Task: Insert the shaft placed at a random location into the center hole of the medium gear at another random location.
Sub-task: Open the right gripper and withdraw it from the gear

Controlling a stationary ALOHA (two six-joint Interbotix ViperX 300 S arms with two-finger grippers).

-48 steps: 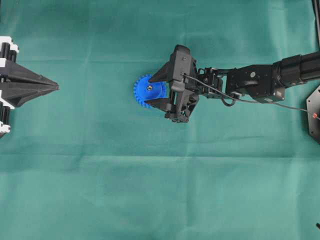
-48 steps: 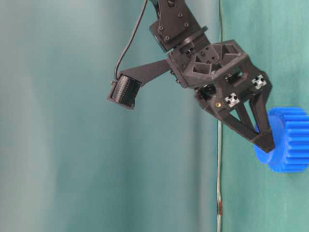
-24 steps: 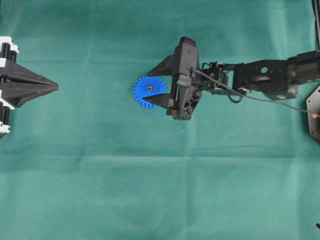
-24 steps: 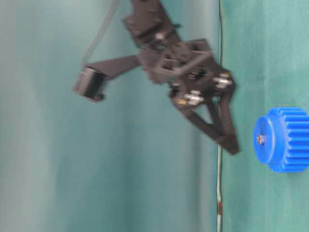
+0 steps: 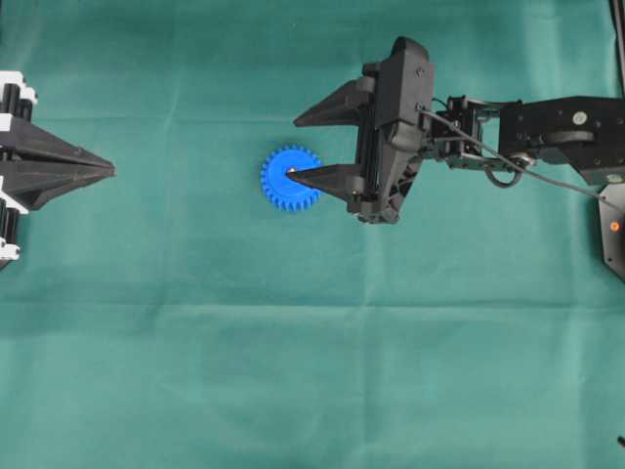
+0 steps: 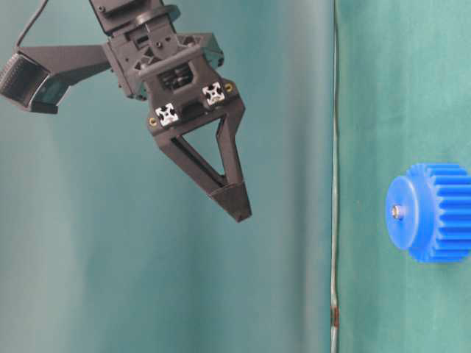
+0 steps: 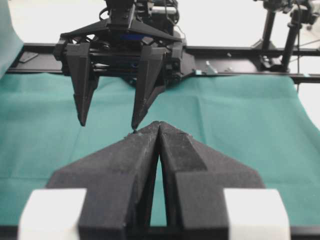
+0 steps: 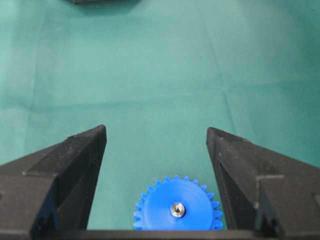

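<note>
On the green cloth (image 5: pixel 312 371), near its middle, lies the blue gear (image 5: pixel 290 179), flat, teeth all round its rim. A small silvery pin (image 8: pixel 176 209) stands in the hole of the gear's raised hub (image 6: pixel 399 213), its end showing just above the hub face. The right gripper (image 5: pixel 296 149) hangs above the gear, clear of it, with its two black fingers spread wide and nothing between them; in the overhead view one fingertip (image 5: pixel 293 178) overlaps the gear's middle, while the table-level view shows the tips well off the gear. Far from the gear, at the cloth's left edge, the left gripper (image 5: pixel 111 171) rests with its fingers pressed together, holding nothing.
</note>
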